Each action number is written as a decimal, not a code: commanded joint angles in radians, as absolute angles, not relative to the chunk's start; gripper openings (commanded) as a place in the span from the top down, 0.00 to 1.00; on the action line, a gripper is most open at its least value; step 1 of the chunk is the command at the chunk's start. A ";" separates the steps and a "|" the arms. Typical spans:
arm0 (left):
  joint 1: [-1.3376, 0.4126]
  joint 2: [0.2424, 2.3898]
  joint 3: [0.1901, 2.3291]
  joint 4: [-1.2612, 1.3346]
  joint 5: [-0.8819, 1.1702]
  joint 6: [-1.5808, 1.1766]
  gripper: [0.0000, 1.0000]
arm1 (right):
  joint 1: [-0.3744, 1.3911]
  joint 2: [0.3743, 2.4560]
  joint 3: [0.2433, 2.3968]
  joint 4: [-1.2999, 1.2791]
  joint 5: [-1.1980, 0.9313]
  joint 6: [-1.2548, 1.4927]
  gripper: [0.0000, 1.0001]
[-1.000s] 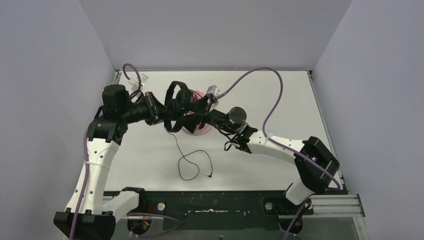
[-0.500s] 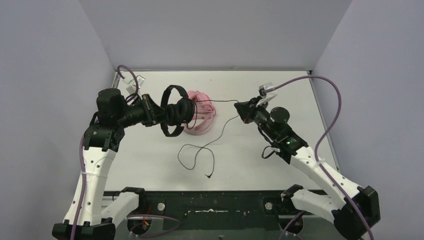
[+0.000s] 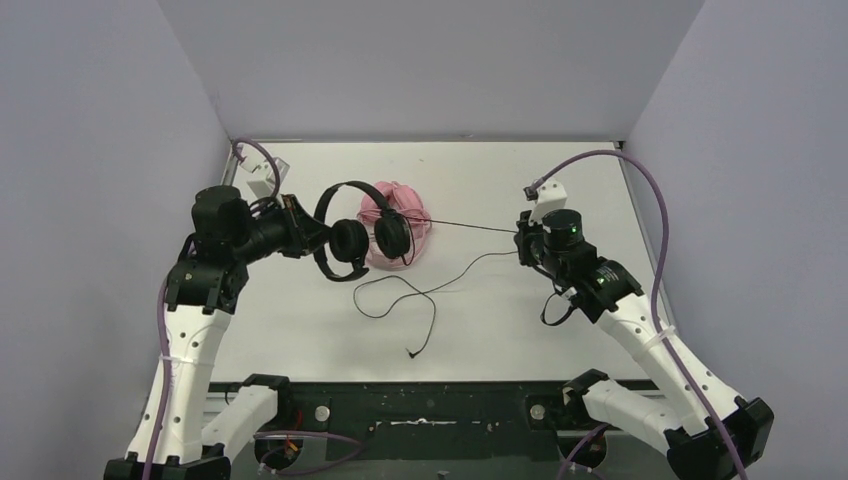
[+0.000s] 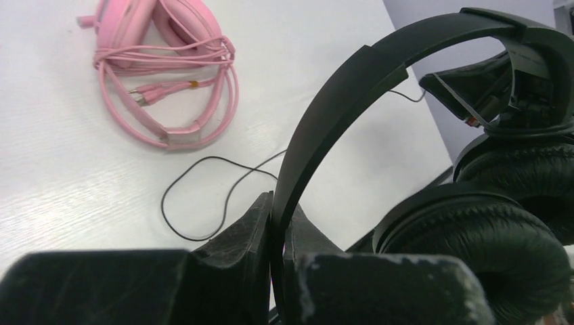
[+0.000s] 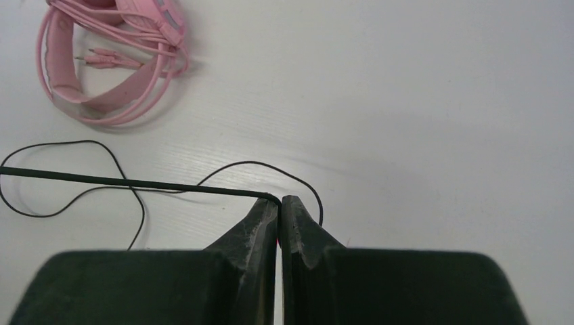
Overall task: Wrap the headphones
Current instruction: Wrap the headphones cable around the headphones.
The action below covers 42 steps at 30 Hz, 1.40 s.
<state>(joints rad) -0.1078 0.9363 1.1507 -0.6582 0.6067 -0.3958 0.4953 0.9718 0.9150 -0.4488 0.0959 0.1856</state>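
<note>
black headphones (image 3: 350, 240) held by left jaws at the band; right wrist view shows right jaws pinching cable (image 5: 135, 183); pink headphones (image 4: 162, 27) beyond.

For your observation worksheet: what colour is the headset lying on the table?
The headset is pink all over; the left wrist view shows it best.

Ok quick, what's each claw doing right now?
Left claw: shut on the black headphones, by the headband.
Right claw: shut on the taut black cable.
</note>
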 commanded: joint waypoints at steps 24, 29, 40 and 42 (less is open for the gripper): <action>-0.326 0.643 0.795 -0.181 0.234 -0.006 1.00 | 0.449 0.763 1.026 -0.448 -0.111 0.137 1.00; -0.325 0.710 0.858 -0.161 0.297 -0.271 1.00 | 0.450 0.884 0.986 -0.409 -0.257 0.214 1.00; -0.314 0.864 1.035 -0.334 -0.037 -0.677 1.00 | 0.765 1.105 0.927 -0.184 -0.488 0.275 1.00; -0.313 0.883 1.039 -0.322 -0.107 -0.669 1.00 | 0.826 1.106 0.943 -0.181 -0.567 0.250 1.00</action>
